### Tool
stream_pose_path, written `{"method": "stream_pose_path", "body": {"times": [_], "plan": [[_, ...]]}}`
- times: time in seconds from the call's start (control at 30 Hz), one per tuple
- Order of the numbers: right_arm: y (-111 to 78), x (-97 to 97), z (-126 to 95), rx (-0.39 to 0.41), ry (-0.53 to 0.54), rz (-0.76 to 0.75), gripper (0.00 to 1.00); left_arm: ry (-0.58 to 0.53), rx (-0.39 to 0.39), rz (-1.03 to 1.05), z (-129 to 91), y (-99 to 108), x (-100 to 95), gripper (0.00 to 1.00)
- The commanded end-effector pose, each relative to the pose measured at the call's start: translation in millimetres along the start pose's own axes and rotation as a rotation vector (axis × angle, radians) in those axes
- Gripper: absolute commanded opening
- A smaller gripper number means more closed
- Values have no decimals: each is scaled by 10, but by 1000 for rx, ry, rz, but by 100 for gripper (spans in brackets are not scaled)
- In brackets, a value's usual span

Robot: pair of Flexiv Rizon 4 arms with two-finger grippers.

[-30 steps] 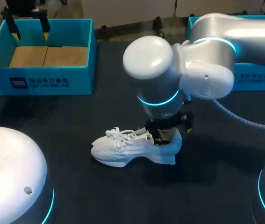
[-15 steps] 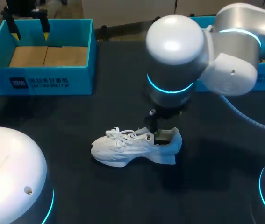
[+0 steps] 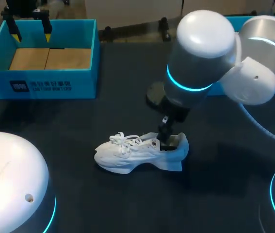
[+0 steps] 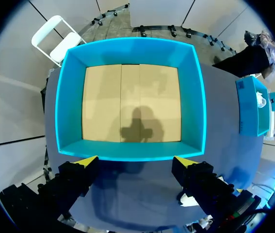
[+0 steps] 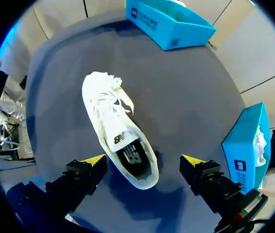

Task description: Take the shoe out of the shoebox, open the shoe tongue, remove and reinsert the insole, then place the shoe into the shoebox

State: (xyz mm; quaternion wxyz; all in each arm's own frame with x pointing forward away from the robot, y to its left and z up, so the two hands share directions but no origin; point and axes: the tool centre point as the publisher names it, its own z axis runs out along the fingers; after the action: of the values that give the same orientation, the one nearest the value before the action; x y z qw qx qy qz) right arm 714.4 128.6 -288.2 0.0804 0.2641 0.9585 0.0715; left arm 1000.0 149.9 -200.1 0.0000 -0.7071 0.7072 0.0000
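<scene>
The right claw [image 5: 143, 162] hung spread above the heel of the white shoe [image 5: 109, 121], which stood on its sole on the bench [image 5: 186, 107]. The left claw [image 4: 136, 162] hung spread over the empty shoebox [image 4: 69, 97]. Risk: nothing restrained the shoe, so pinching the insole [image 5: 133, 158] could lift or tip the whole shoe.

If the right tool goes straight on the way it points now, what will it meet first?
Probably the shoe, at its heel opening, right ahead of the open right tool; the depth is hard to judge.
</scene>
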Motion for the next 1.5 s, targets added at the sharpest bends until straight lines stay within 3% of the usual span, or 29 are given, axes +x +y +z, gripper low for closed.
{"method": "stream_pose_path", "body": {"times": [0.03,0.23,0.27,0.5,0.93,1.03,1.2,1.5], "plan": [[-58,-28,9,-17,32,-1,100,0,0,0,0,0,-1,100],[-58,-28,9,-17,32,-1,100,0,0,0,0,0,-1,100],[-88,-7,-9,-75,37,13,100,0,0,0,0,0,-1,100],[-324,116,-104,-232,79,10,100,0,0,0,0,0,-1,100],[-656,-79,-234,-286,151,-171,100,0,0,0,0,0,-1,100],[-714,-140,-225,-294,150,-213,100,0,0,0,0,0,-1,100],[-748,-214,-165,-372,117,-318,100,0,0,0,0,0,-1,100],[-837,-180,80,-472,160,-443,100,0,0,0,0,0,-1,100]]}}
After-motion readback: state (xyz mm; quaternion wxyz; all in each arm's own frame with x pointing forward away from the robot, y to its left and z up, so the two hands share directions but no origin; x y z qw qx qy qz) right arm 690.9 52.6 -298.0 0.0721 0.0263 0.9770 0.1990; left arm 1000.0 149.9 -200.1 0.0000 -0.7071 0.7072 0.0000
